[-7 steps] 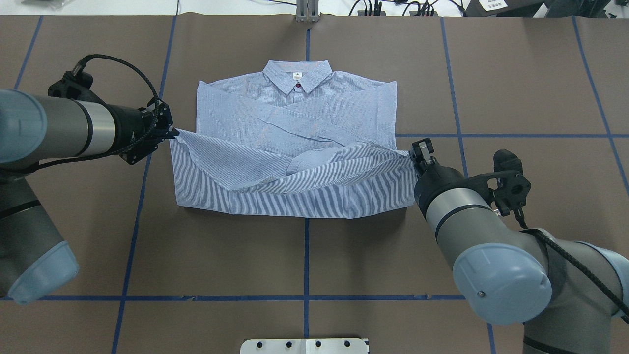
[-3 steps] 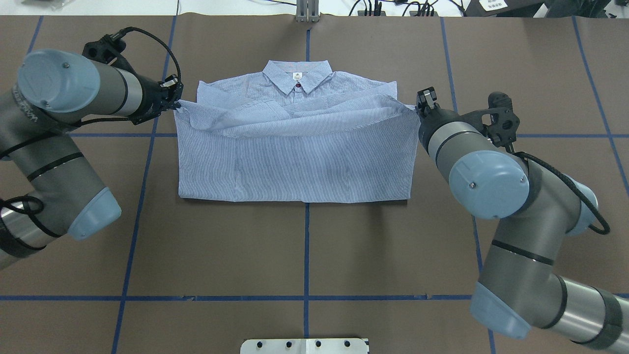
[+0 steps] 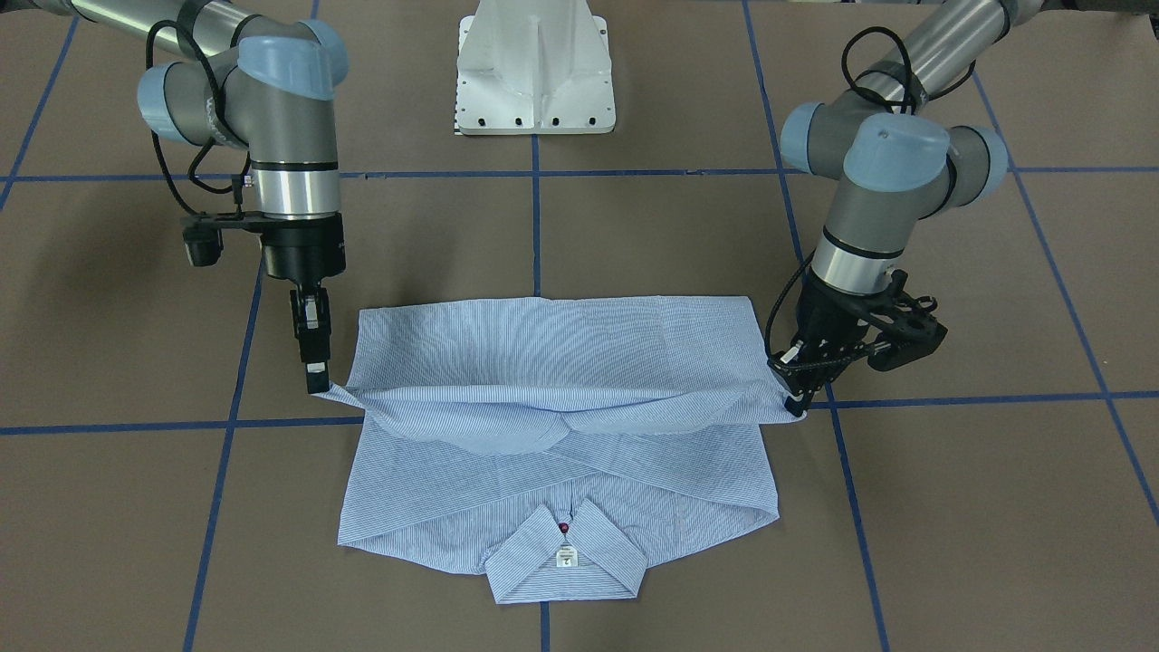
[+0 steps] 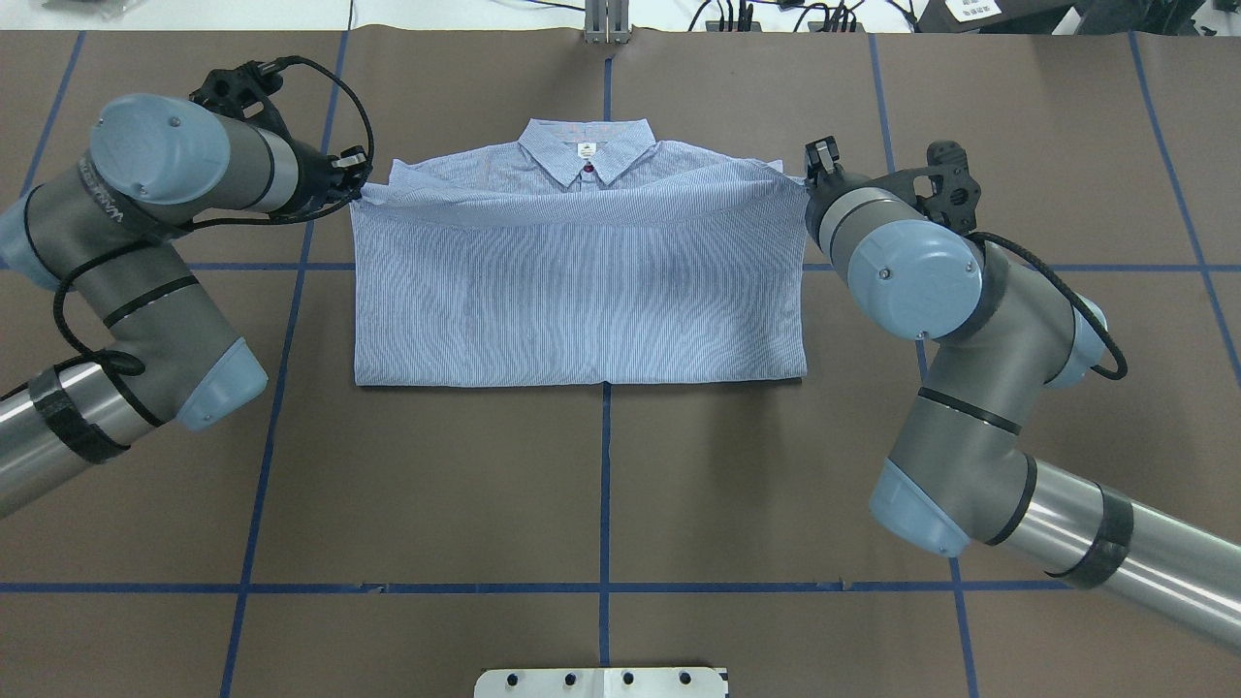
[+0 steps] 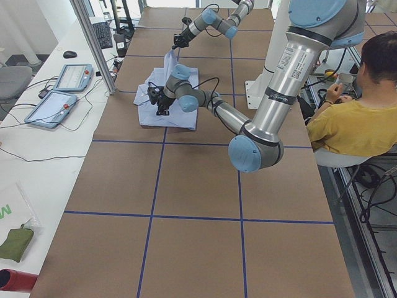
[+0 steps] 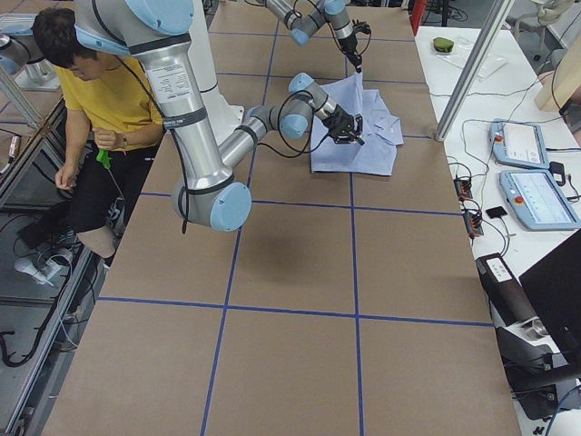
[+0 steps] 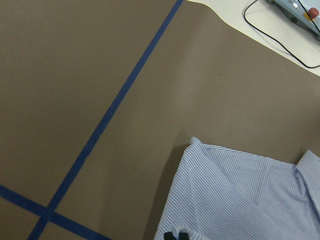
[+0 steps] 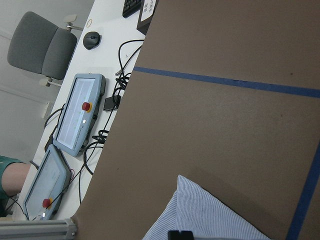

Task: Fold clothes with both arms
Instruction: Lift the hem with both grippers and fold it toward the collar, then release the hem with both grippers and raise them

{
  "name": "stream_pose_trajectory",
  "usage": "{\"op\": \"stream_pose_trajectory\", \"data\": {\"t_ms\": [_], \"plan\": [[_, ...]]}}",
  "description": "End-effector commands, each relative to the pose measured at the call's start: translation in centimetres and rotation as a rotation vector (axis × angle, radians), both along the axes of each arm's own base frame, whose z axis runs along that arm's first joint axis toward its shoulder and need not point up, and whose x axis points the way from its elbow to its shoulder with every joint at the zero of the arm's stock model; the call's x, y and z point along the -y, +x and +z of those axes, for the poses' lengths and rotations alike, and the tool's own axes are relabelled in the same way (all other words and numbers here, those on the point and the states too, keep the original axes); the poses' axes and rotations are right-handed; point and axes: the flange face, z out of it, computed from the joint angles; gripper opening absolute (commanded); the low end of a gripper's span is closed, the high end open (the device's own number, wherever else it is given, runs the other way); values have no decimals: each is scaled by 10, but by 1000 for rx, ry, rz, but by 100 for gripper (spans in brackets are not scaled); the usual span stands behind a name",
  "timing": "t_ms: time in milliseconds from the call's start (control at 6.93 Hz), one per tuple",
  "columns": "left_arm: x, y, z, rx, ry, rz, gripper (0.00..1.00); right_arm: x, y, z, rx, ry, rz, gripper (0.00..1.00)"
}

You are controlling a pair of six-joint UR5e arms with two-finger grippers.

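The light blue striped shirt (image 4: pixel 582 291) lies flat on the brown table, collar (image 4: pixel 585 150) at the far side. Its lower half is folded up over the chest. My left gripper (image 4: pixel 357 184) is shut on the hem's left corner beside the left shoulder. My right gripper (image 4: pixel 810 173) is shut on the hem's right corner beside the right shoulder. In the front view the held edge of the shirt (image 3: pixel 552 362) hangs slightly above the cloth between the left gripper (image 3: pixel 795 403) and the right gripper (image 3: pixel 317 380). The wrist views show striped cloth (image 7: pixel 240 200) (image 8: pixel 200 215) at the fingertips.
The white pedestal base (image 3: pixel 534 72) stands at the robot's side of the table. Blue tape lines (image 4: pixel 603 485) cross the brown surface. A person in yellow (image 5: pixel 353 118) sits beside the robot. Teach pendants (image 6: pixel 526 145) and cables lie beyond the far edge.
Both grippers carried the hem corners from mid-shirt toward the collar. The lower half now covers the crossed sleeves, and the near fold edge has flattened.
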Motion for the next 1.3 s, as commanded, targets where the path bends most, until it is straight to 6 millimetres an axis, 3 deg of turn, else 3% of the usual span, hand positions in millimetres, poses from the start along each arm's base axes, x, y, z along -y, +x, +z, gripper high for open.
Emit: {"op": "stream_pose_trajectory", "data": {"t_ms": [0, 144, 433, 577, 866, 1010, 1154], "plan": [[30, 20, -1, 39, 46, 32, 0, 32, -15, 18, 33, -12, -13, 0], [42, 29, -2, 53, 46, 38, 0, 41, -27, 17, 28, -16, -15, 0], [63, 33, 25, 67, 47, 29, 1, 55, -46, 26, -2, -39, -18, 0], [71, 34, 29, 72, 46, 25, 5, 67, -59, 34, -28, -56, -18, 0], [77, 28, 29, 81, 53, 23, 31, 83, -55, 47, -11, -48, 0, 0], [78, 28, 29, 84, 57, 25, 43, 96, -64, 39, -10, -50, 6, 46], [90, 9, 30, 95, 69, 14, 44, 109, -66, 29, -8, -50, 18, 66]]}}
